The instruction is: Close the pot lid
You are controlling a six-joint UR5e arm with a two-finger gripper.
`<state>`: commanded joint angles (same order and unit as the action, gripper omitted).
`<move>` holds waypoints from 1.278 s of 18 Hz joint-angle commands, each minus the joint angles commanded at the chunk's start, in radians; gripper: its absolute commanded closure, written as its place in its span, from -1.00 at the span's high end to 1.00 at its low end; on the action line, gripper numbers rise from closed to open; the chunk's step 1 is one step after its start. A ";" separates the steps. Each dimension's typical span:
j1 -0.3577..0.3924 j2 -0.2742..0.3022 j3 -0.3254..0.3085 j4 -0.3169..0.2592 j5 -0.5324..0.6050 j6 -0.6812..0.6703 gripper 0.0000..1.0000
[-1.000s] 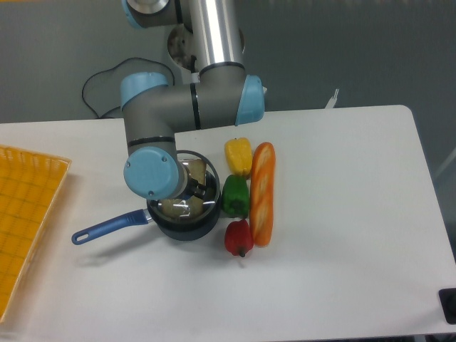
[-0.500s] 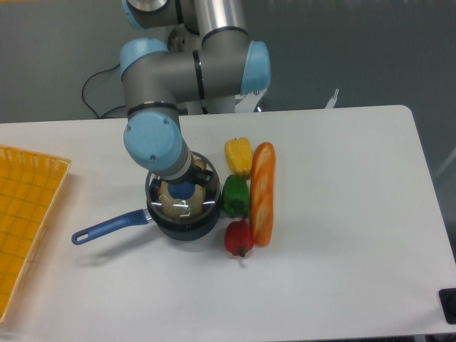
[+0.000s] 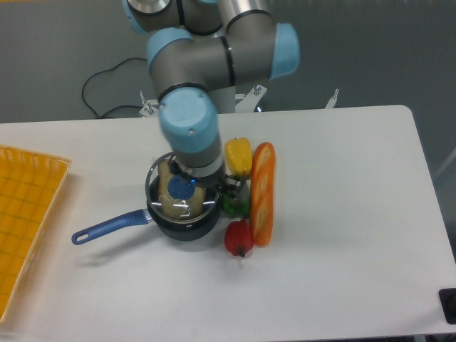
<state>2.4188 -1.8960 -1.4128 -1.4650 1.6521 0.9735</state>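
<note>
My own wrist hides most of my gripper (image 3: 214, 187), but its fingers stand wide open. It also covers the far rim of the pot (image 3: 182, 222) and most of the green pepper (image 3: 234, 206). The yellow tray (image 3: 25, 214) runs off the left edge.

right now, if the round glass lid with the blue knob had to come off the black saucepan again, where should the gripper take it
By the blue knob at the centre of the round glass lid, coming straight down from above. The lid lies flat on the black saucepan, so its thin rim offers no grip, while the knob stands up. Peppers crowd the right side, ruling out a sideways approach.
</note>
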 joint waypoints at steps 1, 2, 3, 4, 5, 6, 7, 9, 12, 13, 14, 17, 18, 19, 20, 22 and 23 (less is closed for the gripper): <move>0.023 0.002 0.000 0.000 0.000 0.048 1.00; 0.035 0.005 0.000 0.000 0.000 0.088 1.00; 0.051 0.006 0.000 0.002 -0.002 0.129 1.00; 0.074 0.006 0.002 0.005 -0.005 0.175 1.00; 0.094 0.003 0.005 0.015 -0.012 0.224 1.00; 0.117 -0.001 0.005 0.032 -0.029 0.270 1.00; 0.143 -0.005 0.005 0.040 -0.041 0.309 1.00; 0.184 -0.009 0.006 0.041 -0.044 0.384 1.00; 0.242 -0.034 0.006 0.044 -0.046 0.496 1.00; 0.259 -0.041 0.006 0.043 -0.046 0.542 1.00; 0.270 -0.041 0.006 0.043 -0.045 0.577 1.00; 0.295 -0.041 0.006 0.044 -0.043 0.596 1.00; 0.301 -0.043 0.006 0.044 -0.043 0.611 1.00; 0.309 -0.043 0.008 0.046 -0.043 0.637 1.00; 0.318 -0.043 0.009 0.046 -0.044 0.666 1.00; 0.324 -0.040 0.011 0.045 -0.044 0.688 1.00; 0.325 -0.040 0.011 0.044 -0.044 0.688 1.00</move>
